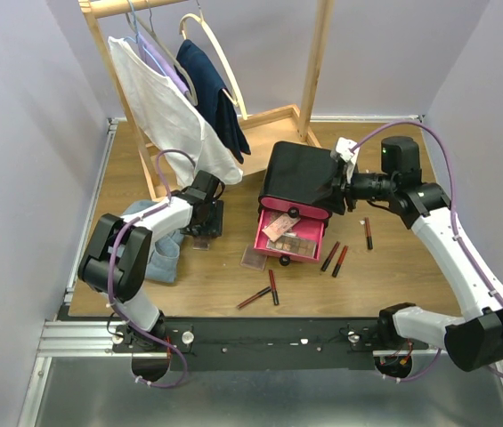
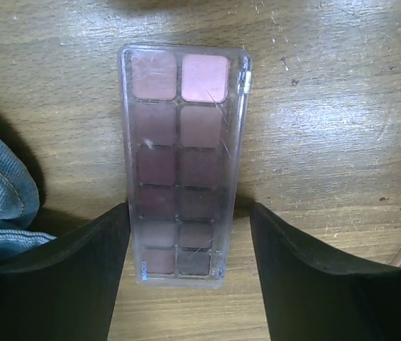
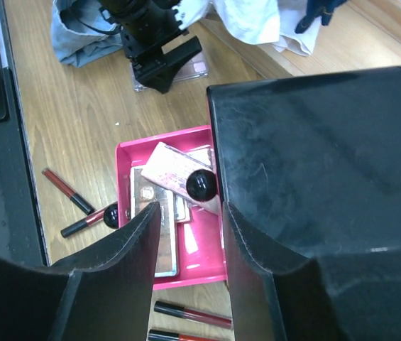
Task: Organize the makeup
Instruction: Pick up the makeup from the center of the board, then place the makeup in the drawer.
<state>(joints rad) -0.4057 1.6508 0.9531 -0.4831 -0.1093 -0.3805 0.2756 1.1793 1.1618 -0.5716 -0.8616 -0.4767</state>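
A clear eyeshadow palette (image 2: 182, 163) with pink-brown shades lies flat on the wooden table. My left gripper (image 2: 187, 213) stands open astride its near end, with a gap showing beside the right finger (image 2: 314, 284). In the top view this left gripper (image 1: 205, 224) is beside the blue cloth. My right gripper (image 3: 189, 209) is open at the right side of the black box's top, with nothing between its fingers. Several palettes (image 3: 175, 170) lie in the pulled-out pink drawer. Another palette (image 1: 254, 258) and dark red lip tubes (image 1: 273, 286) lie on the table.
A wooden clothes rack (image 1: 318, 62) with a white shirt (image 1: 166, 107) and a navy garment (image 1: 215, 89) stands at the back. The light blue cloth (image 1: 158, 245) lies left of my left gripper. More lip tubes (image 1: 336, 258) lie right of the drawer.
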